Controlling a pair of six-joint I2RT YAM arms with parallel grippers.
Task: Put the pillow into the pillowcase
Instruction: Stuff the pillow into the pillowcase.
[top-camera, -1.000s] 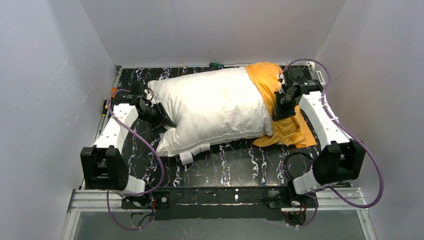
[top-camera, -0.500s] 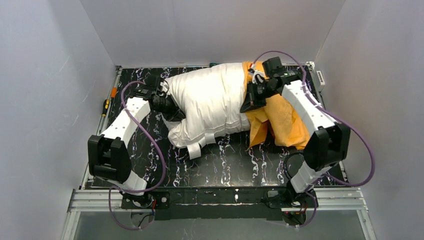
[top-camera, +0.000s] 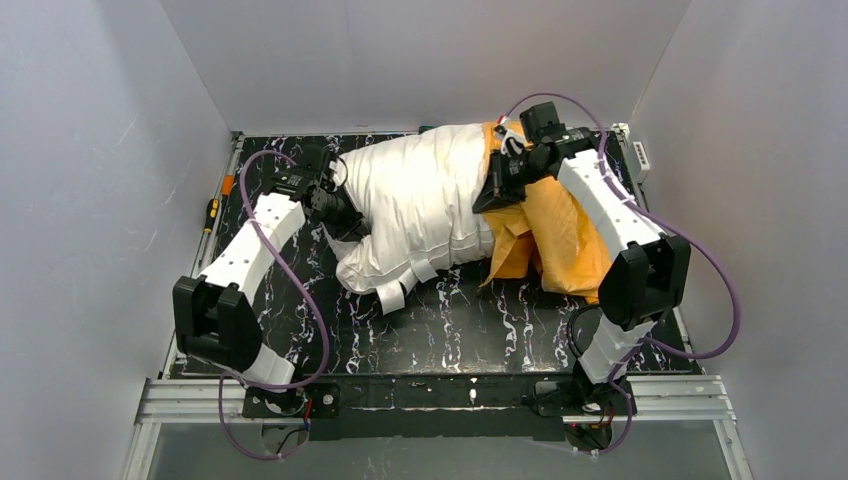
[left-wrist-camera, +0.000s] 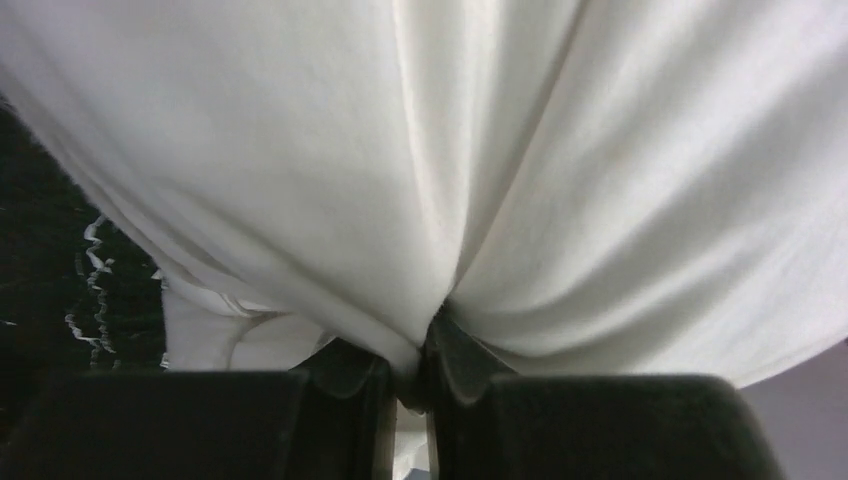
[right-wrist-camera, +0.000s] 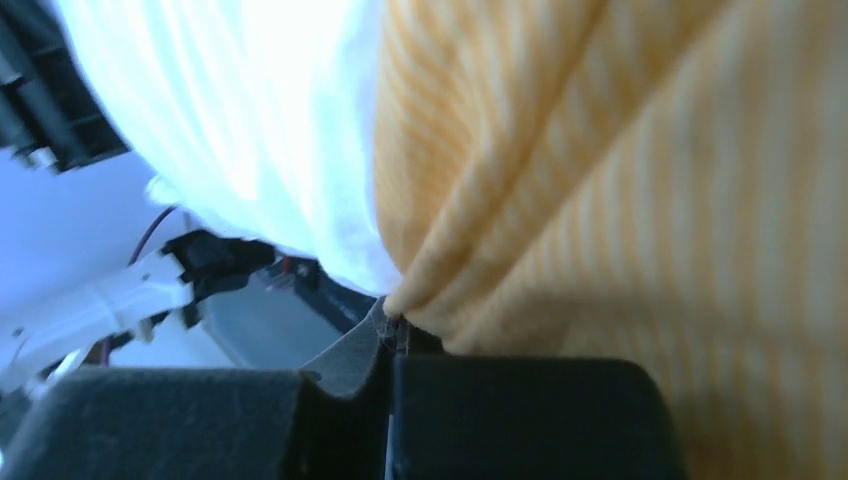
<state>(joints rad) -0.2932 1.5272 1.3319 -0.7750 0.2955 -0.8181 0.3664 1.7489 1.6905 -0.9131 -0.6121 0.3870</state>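
1. The pillow (top-camera: 420, 205) lies across the far half of the table (top-camera: 480, 330), squeezed into ridges between my two arms. The pillowcase (top-camera: 560, 235) lies at its right end, trailing toward the near right under the right arm.
2. The left tool (top-camera: 350, 222) is pinched tight on a fold of white cloth at the pillow's left end. The left wrist view shows the fabric gathered into the narrow slot between the fingers.
3. The right tool (top-camera: 488, 203) is clamped on the orange hem of the pillowcase, right where it meets the pillow's right end. The right wrist view shows the orange edge nipped between the closed fingers, with white cloth just beside it.
4. I judge the step in hand to be the stuffing itself: one arm feeds the pillow, the other holds the mouth of the case over it. Only the right end sits at the opening (how far inside, I cannot tell), so most of the job remains.
5. The next move calls for pulling the hem leftward along the pillow while the left tool pushes right. I would do it without letting the hem slip, and the lower lip of the case needs watching in case it folds under.
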